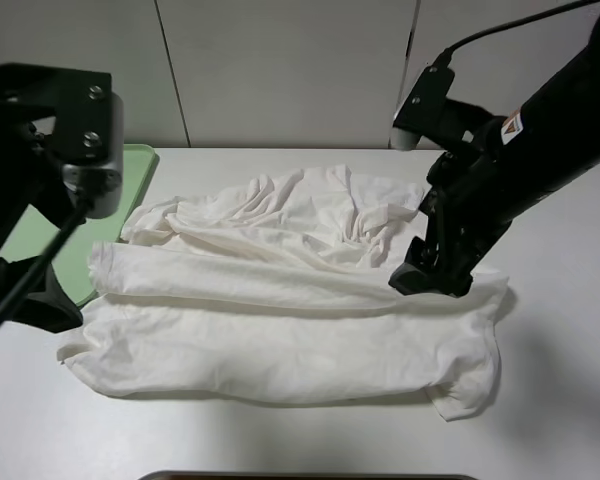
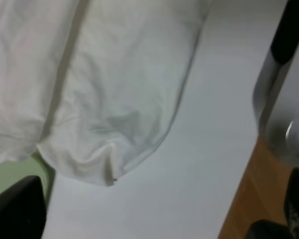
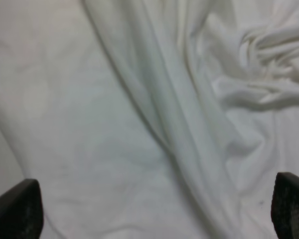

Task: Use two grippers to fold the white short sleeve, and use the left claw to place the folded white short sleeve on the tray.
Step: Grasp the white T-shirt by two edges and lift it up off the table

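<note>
Mid-fold: shirt (image 1: 280, 330) lies banded across the tabletop (image 1: 565, 400). We see left fingers (image 2: 17, 209) and right fingers (image 3: 15, 211) spread, empty. Next, we judge, both pinch an edge and fold over.

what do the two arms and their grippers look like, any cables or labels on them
Both are black. The left arm carries a grey metal bracket with round screw heads and a thin black cable. The right arm is angular, with a small orange-and-white warning sticker and a black lead on top. Its fingertips are black and finely textured.
</note>
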`<action>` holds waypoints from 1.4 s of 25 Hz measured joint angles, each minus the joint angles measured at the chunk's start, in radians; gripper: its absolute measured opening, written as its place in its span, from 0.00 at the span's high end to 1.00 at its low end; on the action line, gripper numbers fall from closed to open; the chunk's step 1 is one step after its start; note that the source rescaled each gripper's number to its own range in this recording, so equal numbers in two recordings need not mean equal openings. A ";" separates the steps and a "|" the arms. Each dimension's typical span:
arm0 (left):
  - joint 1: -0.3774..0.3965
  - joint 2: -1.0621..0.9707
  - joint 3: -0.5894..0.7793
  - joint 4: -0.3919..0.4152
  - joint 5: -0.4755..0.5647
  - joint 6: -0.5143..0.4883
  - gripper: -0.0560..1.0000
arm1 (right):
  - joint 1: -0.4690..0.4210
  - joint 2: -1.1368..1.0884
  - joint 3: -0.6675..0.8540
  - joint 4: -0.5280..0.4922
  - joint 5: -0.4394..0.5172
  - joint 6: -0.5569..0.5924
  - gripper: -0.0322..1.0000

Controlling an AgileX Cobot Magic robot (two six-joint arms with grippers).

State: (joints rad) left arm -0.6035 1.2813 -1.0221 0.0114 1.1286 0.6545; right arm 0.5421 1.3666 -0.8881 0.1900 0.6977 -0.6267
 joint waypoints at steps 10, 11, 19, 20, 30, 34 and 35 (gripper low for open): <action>0.034 0.156 0.000 0.037 -0.108 0.139 0.08 | 0.000 0.085 0.000 -0.212 0.002 -0.130 0.00; 0.039 0.166 0.000 0.037 -0.117 0.164 0.08 | 0.000 0.087 0.000 -0.211 -0.002 -0.156 0.00; 0.185 0.268 0.000 0.037 -0.220 0.410 0.08 | 0.000 0.157 0.028 -0.200 0.003 -0.311 0.00; 0.197 0.279 0.000 0.036 -0.239 0.430 0.08 | 0.000 0.168 0.028 -0.209 -0.005 -0.318 0.00; 0.212 0.422 0.000 0.033 -0.396 0.498 0.08 | 0.000 0.268 0.029 -0.282 -0.073 -0.299 0.00; 0.212 0.489 0.000 0.041 -0.435 0.511 0.08 | 0.000 0.306 0.029 -0.284 -0.099 -0.288 0.00; 0.212 0.504 0.000 0.042 -0.448 0.513 0.08 | 0.000 0.318 0.029 -0.285 -0.100 -0.284 0.00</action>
State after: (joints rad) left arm -0.3914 1.7852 -1.0222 0.0531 0.6810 1.1676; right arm 0.5421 1.6846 -0.8593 -0.0948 0.5973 -0.9103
